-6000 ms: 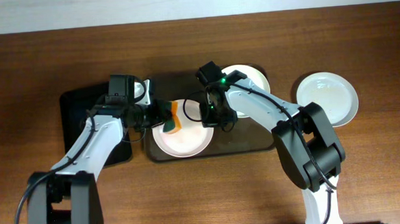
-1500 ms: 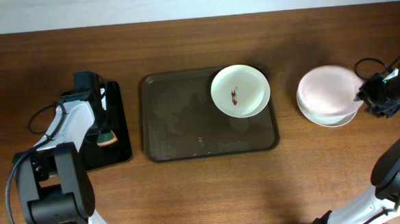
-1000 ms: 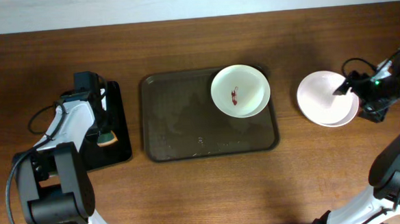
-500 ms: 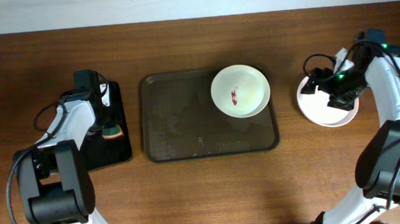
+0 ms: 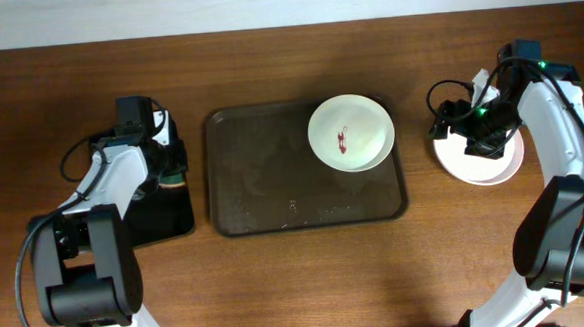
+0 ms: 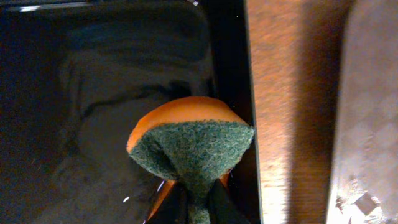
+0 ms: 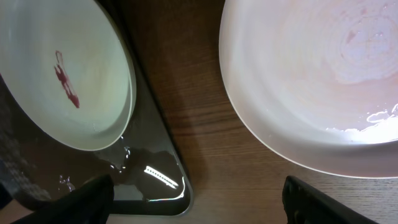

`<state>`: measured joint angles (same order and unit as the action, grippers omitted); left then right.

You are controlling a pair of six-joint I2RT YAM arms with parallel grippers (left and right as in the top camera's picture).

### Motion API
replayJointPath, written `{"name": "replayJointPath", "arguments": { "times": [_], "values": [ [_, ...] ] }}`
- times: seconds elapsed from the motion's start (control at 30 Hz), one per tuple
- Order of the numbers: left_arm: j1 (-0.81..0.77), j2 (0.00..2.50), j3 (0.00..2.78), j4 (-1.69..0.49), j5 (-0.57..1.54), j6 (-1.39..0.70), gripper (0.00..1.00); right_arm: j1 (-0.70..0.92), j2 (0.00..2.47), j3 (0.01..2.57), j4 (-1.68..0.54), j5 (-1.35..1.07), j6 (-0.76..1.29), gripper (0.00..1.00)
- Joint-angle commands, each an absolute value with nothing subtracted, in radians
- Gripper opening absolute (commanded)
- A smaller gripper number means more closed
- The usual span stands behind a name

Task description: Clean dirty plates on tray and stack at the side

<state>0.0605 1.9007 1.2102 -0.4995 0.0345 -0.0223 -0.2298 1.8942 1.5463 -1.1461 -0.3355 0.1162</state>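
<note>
Hold the left gripper point(image 6: 194, 208) pinched on the sponge point(image 6: 193, 140) above the black tray point(image 6: 74, 74). Carry the sponge to the smeared plate point(image 5: 350, 132) in the far right corner of the tray point(image 5: 263, 185). The right gripper point(image 7: 205, 198), spread wide, hovers at the stack of plates point(image 5: 488, 168); avoid nudging it.

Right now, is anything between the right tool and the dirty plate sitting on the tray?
Nothing visible does. Between the right tool and the stained plate lie only bare table and the low rim of the tray. The tool hangs open by the left edge of the stacked plates.
</note>
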Motion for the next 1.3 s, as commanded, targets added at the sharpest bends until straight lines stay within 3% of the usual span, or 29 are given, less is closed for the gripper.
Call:
{"name": "replayJointPath", "arguments": {
  "times": [0.0,0.13,0.4,0.43,0.53,0.7,0.8,0.9,0.93,0.97,1.03,1.27],
  "values": [
    [0.022,1.915,1.229,-0.461,0.094,-0.008,0.11,-0.221,1.886,1.541,-1.15,-0.344,0.085,0.87],
    [-0.015,1.915,1.229,-0.414,0.094,-0.009,0.17,-0.221,1.858,1.541,-1.153,-0.336,0.081,0.88],
    [-0.03,1.915,1.229,-0.409,0.089,-0.009,0.17,-0.221,1.846,1.541,-1.169,-0.336,0.081,0.87],
    [-0.03,1.914,1.229,-0.421,0.085,-0.01,0.17,-0.221,1.846,1.541,-1.171,-0.337,0.081,0.87],
    [-0.03,1.915,1.229,-0.511,0.056,-0.01,0.0,-0.216,1.846,1.541,-1.179,-0.336,0.073,0.88],
    [-0.03,1.914,1.229,-0.631,-0.1,-0.009,0.0,-0.187,1.846,1.543,-1.185,-0.332,0.056,0.88],
    [-0.03,1.909,1.232,-0.638,-0.089,-0.009,0.23,-0.161,1.845,1.544,-1.186,-0.326,0.056,0.88],
    [-0.03,1.898,1.246,-0.638,-0.064,-0.01,0.3,-0.134,1.84,1.544,-1.187,-0.309,0.056,0.88],
    [-0.03,1.895,1.249,-0.637,-0.064,-0.01,0.37,-0.123,1.838,1.544,-1.186,-0.302,0.056,0.88],
    [-0.03,1.892,1.25,-0.636,-0.065,-0.009,0.54,-0.117,1.837,1.544,-1.186,-0.302,0.056,0.89],
    [-0.03,1.892,1.25,-0.628,-0.068,-0.006,0.67,-0.108,1.837,1.544,-1.185,-0.302,0.056,0.89],
    [-0.03,1.922,1.244,-0.541,-0.068,-0.007,0.69,-0.104,1.837,1.544,-1.187,-0.303,0.056,0.89]
  ]
}}
